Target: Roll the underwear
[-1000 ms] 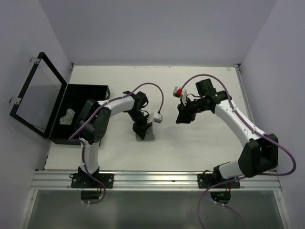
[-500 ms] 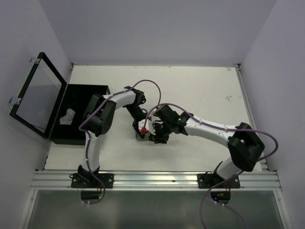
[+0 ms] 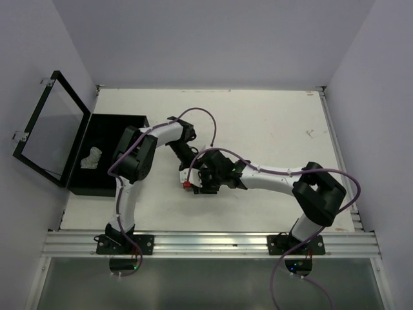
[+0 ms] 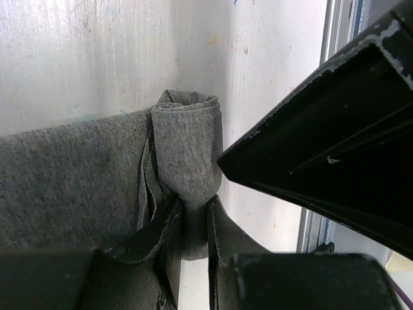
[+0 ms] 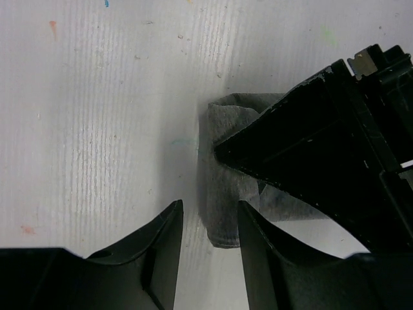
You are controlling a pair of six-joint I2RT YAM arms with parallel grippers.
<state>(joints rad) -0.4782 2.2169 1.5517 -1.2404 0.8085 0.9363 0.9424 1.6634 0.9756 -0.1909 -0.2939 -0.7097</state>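
**Grey underwear**: one piece, partly rolled. It has a tight roll at one end and the flat remainder spread beside it. It lies on the table, left of the middle and nearer the near edge. From above, both claws hide nearly all of it.

**Left claw**: jaws a narrow way apart, with the roll's lower end and some loose folds between them. Whether they pinch the cloth cannot be told.

**Right claw**: released, grasping nothing. It sits low over the table, close beside the left claw, with a corner of the cloth between its jaws.

**Black box**: lid up, at the table's left edge, with a pale garment inside.

**Hazards, as judged:**
- The roll likely springs loose if the left claw lets go before the right one pins it.
- The right claw may catch only the outer layer at the corner and drag the roll open.
- Both claws crowd one spot, so a small sideways move could knock them together or shove the cloth aside.
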